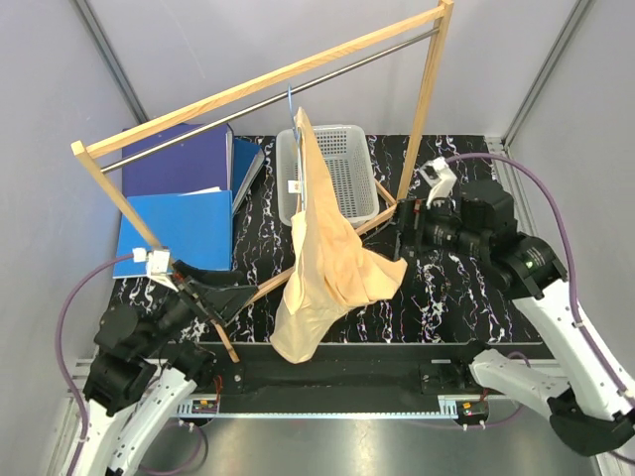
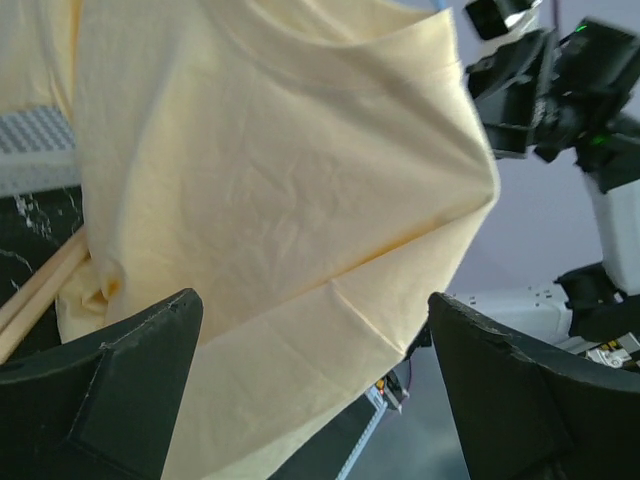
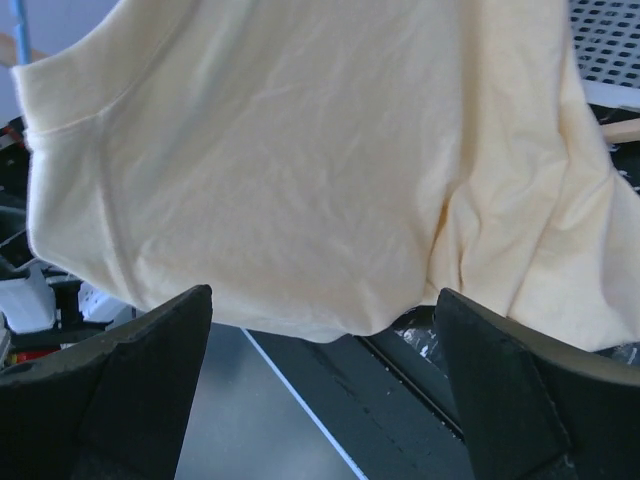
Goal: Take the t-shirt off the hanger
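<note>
The pale peach t-shirt (image 1: 327, 253) hangs from the light-blue hanger (image 1: 291, 103), whose hook sits on the rack's metal rod (image 1: 327, 71); the cloth hides only part of the rest of the hanger. A small white label (image 1: 295, 185) shows at the shirt's edge. My left gripper (image 1: 243, 297) is to the left of the shirt's lower half, open and apart from it. My right gripper (image 1: 400, 230) is open at the shirt's right, near the sleeve. The t-shirt (image 2: 280, 180) fills the left wrist view beyond the open left gripper (image 2: 312, 300). The t-shirt (image 3: 300, 160) hangs likewise ahead of the open right gripper (image 3: 325, 295).
The wooden rack (image 1: 248, 84) spans the table diagonally, its legs (image 1: 422, 109) standing on either side of the shirt. A white basket (image 1: 347, 169) sits behind the shirt. Blue binders (image 1: 184, 193) lie at the back left. The table's front edge (image 1: 337, 372) runs just below the shirt's hem.
</note>
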Motion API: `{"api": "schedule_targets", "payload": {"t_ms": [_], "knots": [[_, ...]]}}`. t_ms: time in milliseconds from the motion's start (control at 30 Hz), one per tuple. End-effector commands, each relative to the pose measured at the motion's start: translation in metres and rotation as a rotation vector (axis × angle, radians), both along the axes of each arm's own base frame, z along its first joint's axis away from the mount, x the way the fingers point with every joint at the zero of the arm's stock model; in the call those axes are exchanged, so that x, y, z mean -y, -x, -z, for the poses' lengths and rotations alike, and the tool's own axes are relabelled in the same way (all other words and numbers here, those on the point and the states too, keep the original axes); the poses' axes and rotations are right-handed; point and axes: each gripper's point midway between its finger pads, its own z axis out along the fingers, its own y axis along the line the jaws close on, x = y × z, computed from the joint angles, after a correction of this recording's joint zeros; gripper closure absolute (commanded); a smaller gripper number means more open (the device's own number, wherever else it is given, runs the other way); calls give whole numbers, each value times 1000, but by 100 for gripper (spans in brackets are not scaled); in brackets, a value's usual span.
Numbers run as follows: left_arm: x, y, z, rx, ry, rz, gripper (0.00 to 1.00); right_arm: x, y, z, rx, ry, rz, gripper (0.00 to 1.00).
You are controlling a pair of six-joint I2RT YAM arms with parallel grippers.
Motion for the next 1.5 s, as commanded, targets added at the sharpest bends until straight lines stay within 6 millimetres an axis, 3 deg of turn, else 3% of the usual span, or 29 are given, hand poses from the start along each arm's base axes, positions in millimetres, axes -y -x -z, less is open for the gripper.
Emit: {"api": "schedule_targets", "payload": {"t_ms": [0, 67, 100, 133, 467, 500, 633, 667, 900, 1133, 1467], "knots": [[13, 5, 23, -100, -24, 88, 1, -23, 9, -25, 66, 33, -11, 0], [13, 7, 24, -102, -26, 91, 1, -36, 6, -35, 101, 59, 15, 0], [12, 8, 24, -105, -27, 88, 1, -50, 18, -38, 115, 66, -25, 0], [11, 9, 24, -105, -27, 89, 1, -58, 18, -45, 128, 73, -27, 0], [8, 28, 8, -113, -30, 132, 1, -95, 16, -89, 209, 96, 86, 2], [8, 29, 6, -113, -30, 131, 1, -100, 16, -89, 206, 96, 87, 4], [5, 35, -7, -94, -12, 133, 1, -124, 11, -90, 213, 113, 86, 28], [5, 37, -12, -87, -4, 139, 1, -127, 10, -91, 221, 115, 86, 29], [2, 49, -26, -67, 15, 162, 1, -137, -12, -103, 280, 129, 177, 34], [1, 53, -28, -68, 15, 165, 1, -135, -32, -120, 371, 164, 256, 42], [0, 53, -32, -55, 16, 160, 1, -151, -48, -137, 424, 174, 287, 53]]}}
